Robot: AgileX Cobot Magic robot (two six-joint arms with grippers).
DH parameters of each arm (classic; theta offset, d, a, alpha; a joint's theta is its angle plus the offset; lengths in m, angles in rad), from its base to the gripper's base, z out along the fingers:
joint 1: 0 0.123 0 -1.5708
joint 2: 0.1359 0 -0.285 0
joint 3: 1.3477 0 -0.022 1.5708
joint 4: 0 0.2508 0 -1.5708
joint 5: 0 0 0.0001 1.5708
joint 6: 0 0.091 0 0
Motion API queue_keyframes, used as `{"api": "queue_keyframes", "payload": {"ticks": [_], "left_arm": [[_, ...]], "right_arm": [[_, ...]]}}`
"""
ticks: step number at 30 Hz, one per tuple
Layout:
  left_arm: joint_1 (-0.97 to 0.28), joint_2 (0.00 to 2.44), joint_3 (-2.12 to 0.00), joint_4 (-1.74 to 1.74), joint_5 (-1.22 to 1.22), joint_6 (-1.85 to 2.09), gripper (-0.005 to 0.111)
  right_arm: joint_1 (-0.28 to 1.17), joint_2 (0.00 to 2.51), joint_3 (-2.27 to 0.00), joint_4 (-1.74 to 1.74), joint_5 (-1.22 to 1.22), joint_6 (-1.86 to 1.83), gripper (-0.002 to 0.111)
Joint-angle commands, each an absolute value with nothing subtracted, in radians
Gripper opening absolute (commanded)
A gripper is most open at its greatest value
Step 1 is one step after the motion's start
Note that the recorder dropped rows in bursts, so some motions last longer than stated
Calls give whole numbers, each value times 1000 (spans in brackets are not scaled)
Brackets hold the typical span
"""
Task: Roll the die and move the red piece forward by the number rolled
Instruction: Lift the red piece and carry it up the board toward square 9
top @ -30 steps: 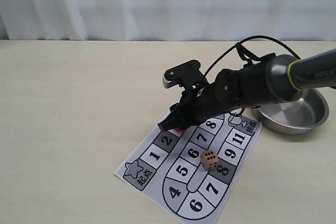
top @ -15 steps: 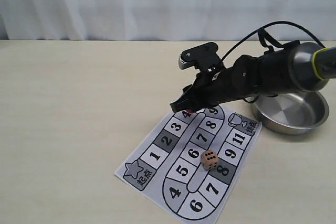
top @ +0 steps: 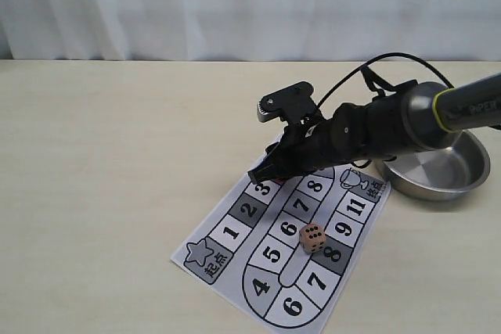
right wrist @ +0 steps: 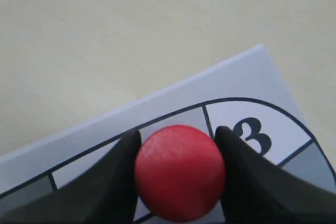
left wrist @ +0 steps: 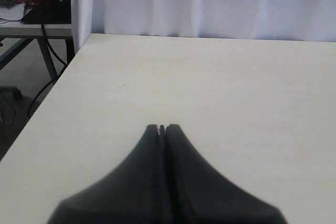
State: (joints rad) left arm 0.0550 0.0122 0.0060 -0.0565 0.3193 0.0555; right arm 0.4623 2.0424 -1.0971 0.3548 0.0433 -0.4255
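In the right wrist view my right gripper (right wrist: 177, 132) is shut on the red piece (right wrist: 180, 174), one black finger (right wrist: 110, 182) pressed on each side of its round flat top. The piece is over the white square beside the 3 (right wrist: 252, 136) of the printed board (right wrist: 236, 77); whether it touches the paper I cannot tell. In the exterior view the gripper (top: 261, 174) hides the piece at the board's far corner. The tan die (top: 312, 237) lies on the board (top: 202, 254) between squares 6 and 8. My left gripper (left wrist: 163, 128) is shut and empty over bare table.
A shallow steel bowl (top: 434, 174) stands on the table just right of the board, partly behind the right arm. A white curtain runs along the table's far edge. The left wrist view shows a table corner with a desk and cables beyond it.
The right gripper rose up and to the right from near square 2 with the red piece, then came down a little to the square past 3. The die has not moved.
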Motion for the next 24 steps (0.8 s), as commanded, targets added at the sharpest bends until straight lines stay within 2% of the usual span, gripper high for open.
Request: {"api": "queue_keyframes", "payload": {"ticks": [1,8,24], "left_arm": [[47,12,0,-53,306,56,0],[47,12,0,-53,306,56,0],[47,12,0,-53,306,56,0]], "right_arm": [[464,2044,-1093,349,29,-437,4],[450,1993,-1098,349,-91,-441,4],[375,2118,-1169,351,45,-399,4]]}}
